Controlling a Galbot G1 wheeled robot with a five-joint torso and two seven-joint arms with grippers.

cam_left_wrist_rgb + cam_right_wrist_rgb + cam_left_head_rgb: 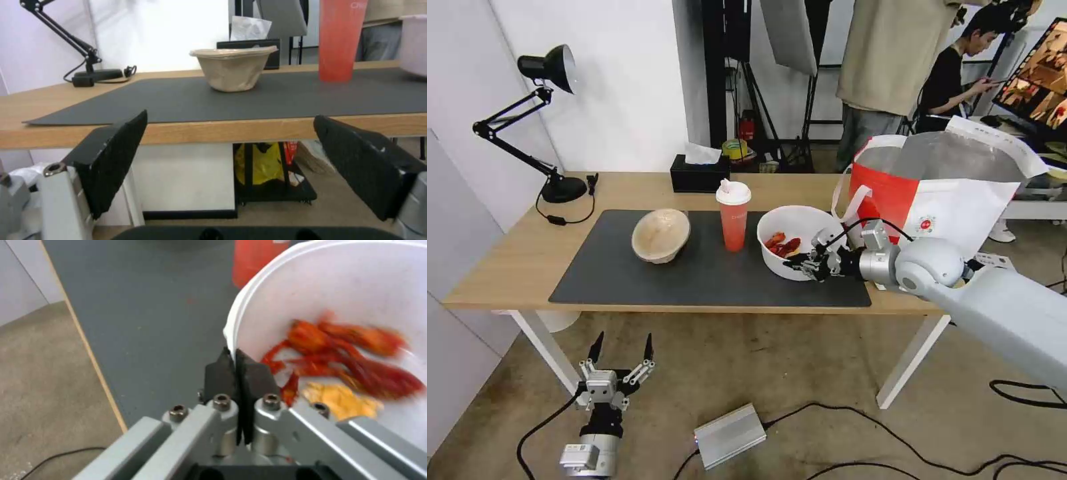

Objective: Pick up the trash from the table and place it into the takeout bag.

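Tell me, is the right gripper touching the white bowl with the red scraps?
Touching. In the right wrist view, the right gripper has its fingers pinched shut on the white bowl's rim, one finger on either side of it.

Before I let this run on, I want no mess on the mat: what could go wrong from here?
The right gripper pinches only the thin rim of the white bowl, so the bowl may tilt or slip when lifted. The red food scraps lie loose inside and could spill onto the mat. The red drink cup stands close beside the bowl; a swing that way might topple it. The left gripper hangs open below the table edge.
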